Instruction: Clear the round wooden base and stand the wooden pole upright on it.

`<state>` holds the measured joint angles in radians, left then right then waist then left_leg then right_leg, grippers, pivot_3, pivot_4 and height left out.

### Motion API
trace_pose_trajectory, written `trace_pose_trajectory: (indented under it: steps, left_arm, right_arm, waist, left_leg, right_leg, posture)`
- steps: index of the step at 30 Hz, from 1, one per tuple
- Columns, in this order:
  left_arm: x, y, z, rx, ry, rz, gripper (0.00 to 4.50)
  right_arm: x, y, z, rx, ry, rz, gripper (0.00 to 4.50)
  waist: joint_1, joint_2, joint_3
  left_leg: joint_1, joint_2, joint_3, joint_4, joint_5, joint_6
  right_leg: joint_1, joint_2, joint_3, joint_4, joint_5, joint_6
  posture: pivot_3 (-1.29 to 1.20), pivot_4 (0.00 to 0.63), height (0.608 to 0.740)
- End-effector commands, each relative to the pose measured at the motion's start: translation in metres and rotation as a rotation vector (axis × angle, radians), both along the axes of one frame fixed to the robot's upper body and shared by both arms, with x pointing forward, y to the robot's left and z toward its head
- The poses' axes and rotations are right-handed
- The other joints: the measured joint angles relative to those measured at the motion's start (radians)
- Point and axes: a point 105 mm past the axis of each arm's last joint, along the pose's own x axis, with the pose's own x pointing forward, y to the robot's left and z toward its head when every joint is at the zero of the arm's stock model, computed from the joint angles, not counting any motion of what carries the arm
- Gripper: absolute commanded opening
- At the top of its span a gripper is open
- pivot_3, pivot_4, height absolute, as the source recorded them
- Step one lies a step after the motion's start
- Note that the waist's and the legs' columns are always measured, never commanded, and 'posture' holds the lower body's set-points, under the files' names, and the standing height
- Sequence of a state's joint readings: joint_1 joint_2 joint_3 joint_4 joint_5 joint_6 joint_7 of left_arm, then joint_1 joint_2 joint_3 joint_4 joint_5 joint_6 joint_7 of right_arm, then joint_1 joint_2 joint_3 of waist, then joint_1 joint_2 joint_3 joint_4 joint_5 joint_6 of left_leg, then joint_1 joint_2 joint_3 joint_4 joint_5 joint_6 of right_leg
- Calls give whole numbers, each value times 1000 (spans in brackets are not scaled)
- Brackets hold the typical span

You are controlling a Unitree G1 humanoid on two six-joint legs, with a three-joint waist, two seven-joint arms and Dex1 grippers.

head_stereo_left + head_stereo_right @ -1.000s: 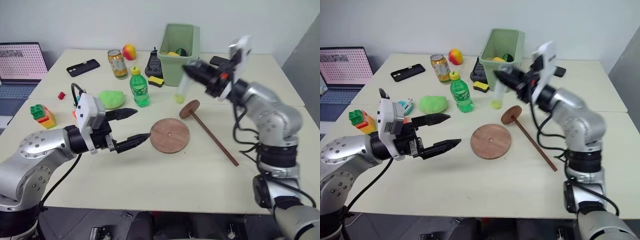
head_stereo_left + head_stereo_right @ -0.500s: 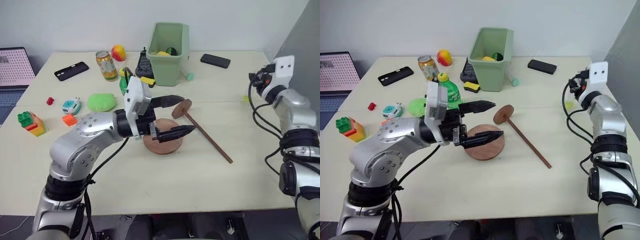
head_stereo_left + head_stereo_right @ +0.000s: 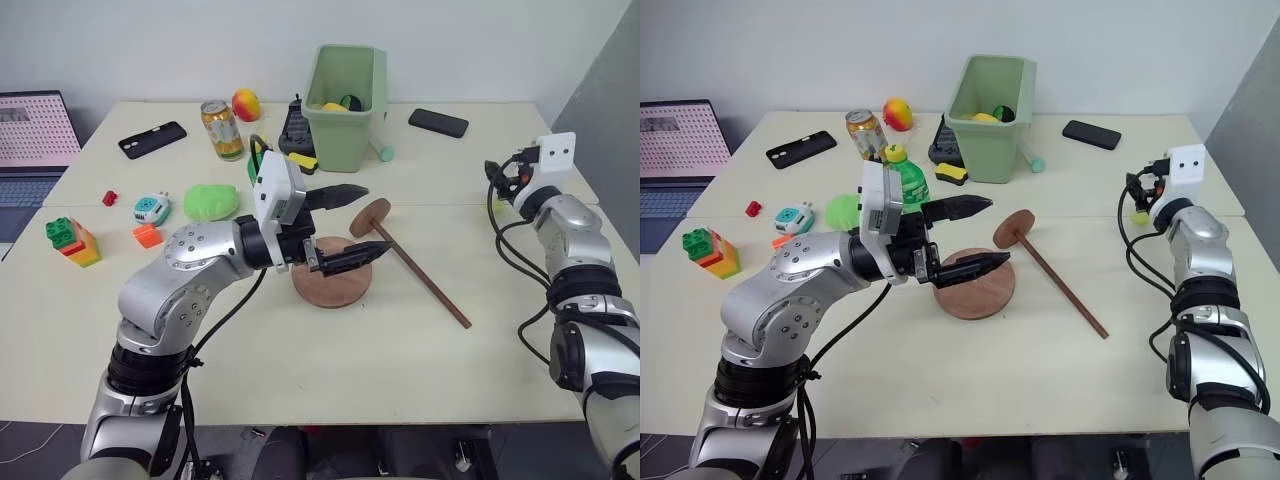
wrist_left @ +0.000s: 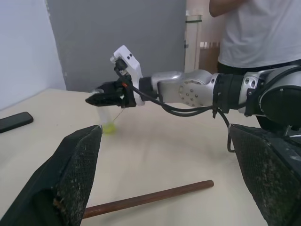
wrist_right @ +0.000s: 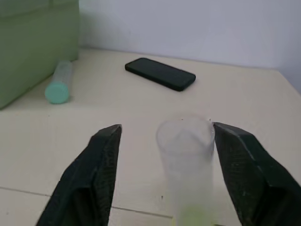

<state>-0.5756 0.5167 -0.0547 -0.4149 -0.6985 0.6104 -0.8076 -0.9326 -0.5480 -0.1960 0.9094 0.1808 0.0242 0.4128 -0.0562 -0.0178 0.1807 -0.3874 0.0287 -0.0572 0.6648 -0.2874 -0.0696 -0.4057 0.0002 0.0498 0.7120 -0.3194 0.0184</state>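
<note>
My left claw (image 3: pixel 345 225) hangs open over the round wooden base (image 3: pixel 332 285); my right claw (image 5: pixel 162 165) stands open around a clear tube (image 5: pixel 185 162).

My left fingers are spread wide, one above the base's far edge, one over its middle, holding nothing. The base lies flat on the table (image 3: pixel 300 370) with nothing resting on it. Just beside it on the right lies the wooden pole (image 3: pixel 425 287), flat, its small disc end (image 3: pixel 370 217) near my upper finger. At the right table edge the tube stands upright between my right fingers, right up against the right-hand one. Beyond it lie a black phone (image 5: pixel 160 73) and a teal-capped tube (image 5: pixel 58 81) beside the green bin (image 3: pixel 346 92). A green bottle (image 3: pixel 905 172) stands behind my left wrist.
</note>
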Motion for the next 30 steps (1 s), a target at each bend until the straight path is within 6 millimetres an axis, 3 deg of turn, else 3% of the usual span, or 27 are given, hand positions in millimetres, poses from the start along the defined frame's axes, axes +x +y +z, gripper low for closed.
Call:
trace_pose_trajectory:
  steps: [1,2,4,9,13,15,19,23,30]
  left_arm:
    - [-2,-2,8,-9,-42,-19,4500]
    - [-1,-3,9,-11,-43,-20,4500]
    - [0,-3,9,-11,-45,-21,4500]
    - [-1,-2,10,-12,-41,-26,4500]
    - [2,12,10,20,-33,13,4500]
    - [6,24,6,54,-32,53,4500]
    - [4,50,-7,151,12,86,4500]
    - [-3,75,-25,262,84,98,4500]
    - [-6,80,-36,282,104,129,4500]
  right_arm:
    - [-4,-5,28,15,-95,-8,4223]
    - [-5,-5,30,14,-101,-9,4477]
    - [-7,-5,37,7,-122,-8,4477]
    - [-16,6,76,12,-218,43,4477]
    - [-33,28,124,-3,-292,143,4477]
    - [-39,43,131,-52,-260,202,4477]
    - [-49,80,117,-196,-93,377,4477]
    - [-63,119,80,-335,141,597,4477]
    - [-71,129,11,-277,562,684,4477]
  waist:
    - [0,0,0]
    - [0,0,0]
    - [0,0,0]
    - [2,0,0]
    - [2,0,0]
    - [2,0,0]
    - [1,0,0]
    - [2,1,1]
    - [22,1,1]
  left_leg:
    - [0,0,0,0,0,0]
    - [0,0,0,0,0,0]
    - [0,0,0,0,0,0]
    - [0,0,0,0,0,0]
    - [0,0,0,0,0,0]
    - [0,0,-1,0,0,0]
    - [1,0,-1,-1,-1,1]
    - [1,0,-2,-1,-2,4]
    - [-3,-1,-6,2,-3,5]
  right_leg:
    - [0,0,0,0,0,0]
    - [0,0,0,0,0,0]
    - [0,0,0,0,0,0]
    - [0,0,0,0,0,0]
    - [0,-1,-1,0,0,0]
    - [0,-1,-1,0,0,0]
    - [0,-1,-1,0,0,0]
    - [0,-1,-2,0,0,0]
    - [0,-1,-5,-1,0,0]
  posture:
    - [0,150,740]
    - [0,150,740]
    - [0,150,740]
    - [0,150,740]
    - [0,150,740]
    - [0,150,740]
    - [0,150,740]
    - [0,150,740]
    - [0,150,740]
